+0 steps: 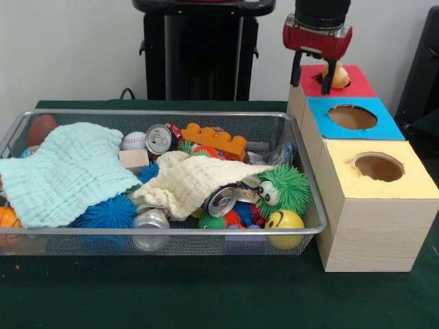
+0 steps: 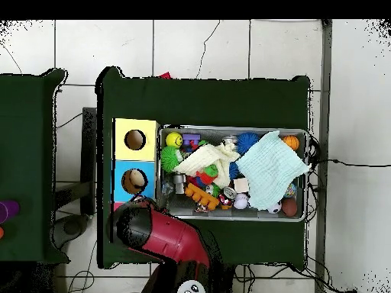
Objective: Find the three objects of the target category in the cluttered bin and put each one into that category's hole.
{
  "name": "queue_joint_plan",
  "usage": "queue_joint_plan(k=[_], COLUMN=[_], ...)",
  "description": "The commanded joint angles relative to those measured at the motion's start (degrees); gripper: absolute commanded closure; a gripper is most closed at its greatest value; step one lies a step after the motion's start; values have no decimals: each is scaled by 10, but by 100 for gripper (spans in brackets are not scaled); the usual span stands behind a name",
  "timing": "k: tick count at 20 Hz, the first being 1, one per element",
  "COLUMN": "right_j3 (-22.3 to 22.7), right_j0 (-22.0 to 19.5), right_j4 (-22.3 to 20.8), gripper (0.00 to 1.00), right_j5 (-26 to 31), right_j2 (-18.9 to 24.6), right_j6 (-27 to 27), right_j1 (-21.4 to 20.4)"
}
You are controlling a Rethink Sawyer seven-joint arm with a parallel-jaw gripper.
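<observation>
Three coloured holes top the wooden box (image 1: 370,199) on dark green cloth (image 1: 206,295). Over the red one, the gripper (image 1: 317,77) hangs open beside an orange ball (image 1: 337,77). Overhead, white floor tiles (image 2: 229,46) surround the table; the arm (image 2: 164,240) hides that hole beside the wire bin (image 2: 305,175).

- We see a dark green table (image 1: 206,295) under everything.
- We see a white tiled floor (image 2: 229,46) around it.
- We see black cables (image 2: 336,164) trailing over the tiles beside the table.
</observation>
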Motion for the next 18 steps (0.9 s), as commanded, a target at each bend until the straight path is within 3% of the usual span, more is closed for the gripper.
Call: queue_joint_plan(k=[1, 9, 13, 16, 18], right_j3=[-61, -56, -25, 4, 15], right_j0=[13, 63, 76, 58, 55], right_j4=[-19, -38, -23, -7, -4], gripper=[0, 0, 0, 0, 0], right_j5=[96, 122, 58, -1, -11], right_j2=[23, -20, -13, 18, 26], right_j6=[97, 121, 124, 111, 108], right_j1=[5, -34, -24, -9, -9])
